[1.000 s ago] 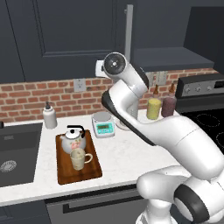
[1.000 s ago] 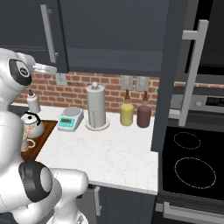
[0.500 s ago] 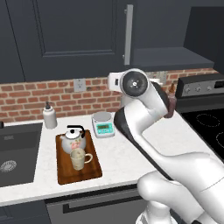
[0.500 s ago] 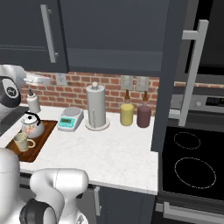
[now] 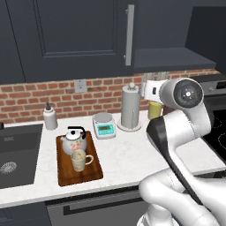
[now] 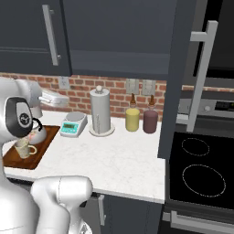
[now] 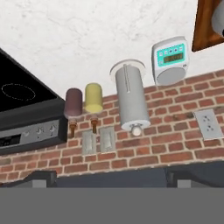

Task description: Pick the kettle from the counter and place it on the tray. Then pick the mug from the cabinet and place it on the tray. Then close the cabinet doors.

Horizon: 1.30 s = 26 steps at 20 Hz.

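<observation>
Kettle and mug sit on the tray, mug just in front of kettle. Tray lies on the table left of the scale. Jaws apart, nothing held. Right cabinet door stands open; left door shut.

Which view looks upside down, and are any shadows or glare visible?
Hand view: inverted, the paper-towel holder hanging from the counter at top. Left base view: flat, even light, a faint shadow beside the tray. Right base view: no glare on the stovetop.
</observation>
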{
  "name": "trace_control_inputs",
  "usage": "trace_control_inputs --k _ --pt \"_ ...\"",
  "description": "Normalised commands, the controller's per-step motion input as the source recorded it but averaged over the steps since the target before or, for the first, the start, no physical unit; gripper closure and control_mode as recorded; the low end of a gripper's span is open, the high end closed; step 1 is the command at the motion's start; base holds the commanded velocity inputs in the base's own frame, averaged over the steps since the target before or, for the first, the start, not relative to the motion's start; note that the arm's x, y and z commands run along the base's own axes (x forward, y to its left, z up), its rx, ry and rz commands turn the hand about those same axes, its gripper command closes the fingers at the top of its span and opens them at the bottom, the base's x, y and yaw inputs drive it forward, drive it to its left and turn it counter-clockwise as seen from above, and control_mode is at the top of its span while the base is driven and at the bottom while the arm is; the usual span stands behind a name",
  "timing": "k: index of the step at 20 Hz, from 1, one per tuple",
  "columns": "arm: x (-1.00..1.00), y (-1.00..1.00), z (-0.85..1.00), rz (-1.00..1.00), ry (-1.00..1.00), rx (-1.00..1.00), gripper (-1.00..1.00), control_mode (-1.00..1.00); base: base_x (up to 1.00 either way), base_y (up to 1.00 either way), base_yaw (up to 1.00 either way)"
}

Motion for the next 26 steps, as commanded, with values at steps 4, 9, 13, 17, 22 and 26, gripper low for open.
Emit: trace_control_inputs --k 4,9,13,17,22,26 --pt "-0.07 -0.7 0.0 -0.01 0.08 0.15 -1.0 -1.0 0.0 0.0 0.0" --pt "0.0 -0.54 -0.07 0.0 0.02 0.14 -1.0 -1.0 0.0 0.0 0.0" --pt "0.0 -0.42 -0.23 0.0 -0.01 0.19 -1.0 -1.0 0.0 0.0 0.0" --pt "0.0 -0.29 -0.22 0.0 -0.1 0.21 -1.0 -1.0 0.0 0.0 0.0" --pt "0.0 -0.23 -0.28 0.0 -0.14 0.19 -1.0 -1.0 0.0 0.0 0.0" --pt "0.0 -0.18 -0.33 0.0 -0.26 0.24 -1.0 -1.0 0.0 0.0 0.0"
